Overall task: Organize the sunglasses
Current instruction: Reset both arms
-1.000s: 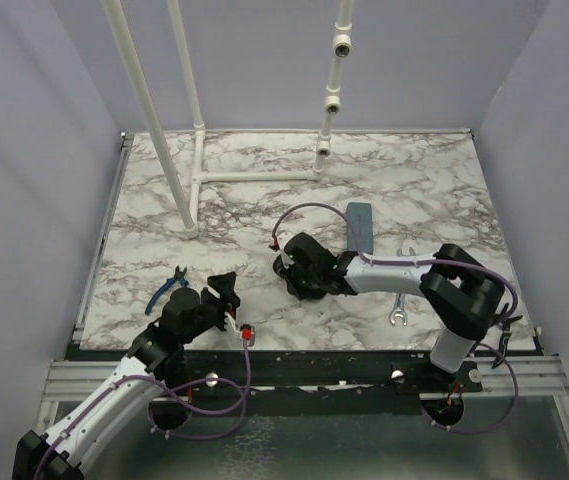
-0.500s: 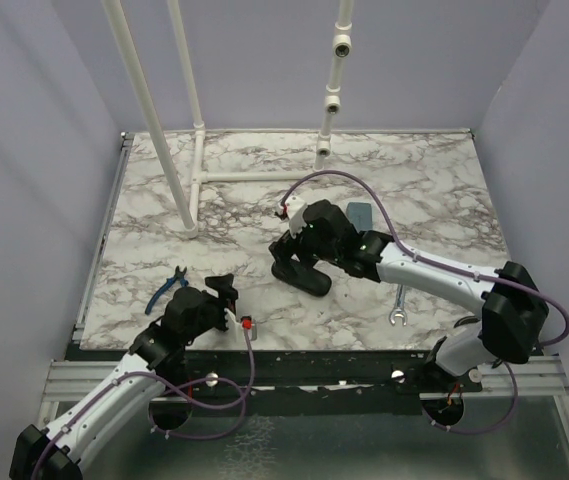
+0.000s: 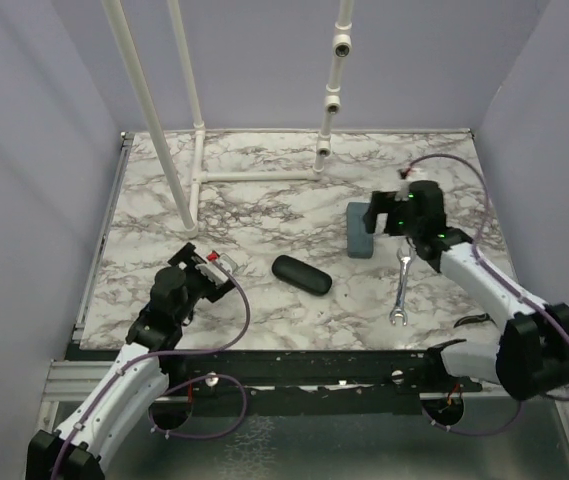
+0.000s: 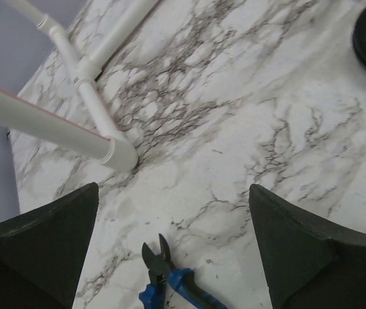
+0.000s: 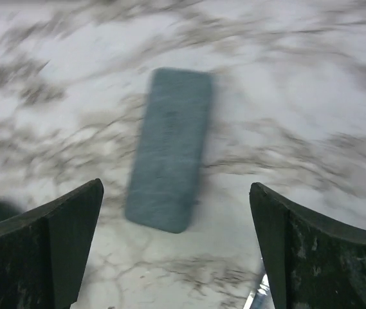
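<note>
Right gripper (image 5: pixel 176 215) spread wide, empty, above blue-grey case (image 5: pixel 170 148). Left gripper (image 4: pixel 173 219) likewise wide, empty. Sunglasses nowhere in view; perhaps shut inside that case or black oval case (image 3: pixel 301 275). Step: right arm drawing back from black oval case. Next: calls for confirming lids closed.

Tabletop (image 3: pixel 264 190) is showing a marble pattern, smooth, low sheen. Blue-grey case (image 5: pixel 170 148), between the right gripper (image 5: pixel 176 185) jaws, is looking matt, cloth-like. Pliers (image 4: pixel 170 286), low between the left gripper (image 4: pixel 173 187) jaws, are showing dark dull metal, blue plastic grips. Pipes (image 4: pixel 73 125) beyond the left-hand jaw are gleaming white plastic. Both grippers' fingers (image 4: pixel 35 251) are reading matt black
</note>
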Available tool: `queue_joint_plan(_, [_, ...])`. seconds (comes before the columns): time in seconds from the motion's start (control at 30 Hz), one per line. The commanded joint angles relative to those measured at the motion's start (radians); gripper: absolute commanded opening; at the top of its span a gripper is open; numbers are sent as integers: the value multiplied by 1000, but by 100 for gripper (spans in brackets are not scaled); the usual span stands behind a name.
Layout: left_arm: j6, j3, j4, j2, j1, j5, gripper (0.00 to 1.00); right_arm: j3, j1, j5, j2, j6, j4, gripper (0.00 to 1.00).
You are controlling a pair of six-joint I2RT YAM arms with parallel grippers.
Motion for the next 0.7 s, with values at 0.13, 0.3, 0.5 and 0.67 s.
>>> queue_joint_plan(0.13, [-224, 124, -1, -51, 213, -66, 99, -260, -303, 316, -383, 198, 115, 100])
queue_joint_plan(0.3, [-459, 252, -125, -38, 331, -35, 99, -346, -304, 576, -445, 256, 122, 100])
queue_joint_plan(0.5, [-695, 216, -156, -98, 383, 22, 99, -372, -303, 673, -451, 381, 46, 100])
queue_joint_plan(0.67, [-631, 170, -153, -152, 398, -55, 99, -394, -303, 669, -463, 408, 39, 100])
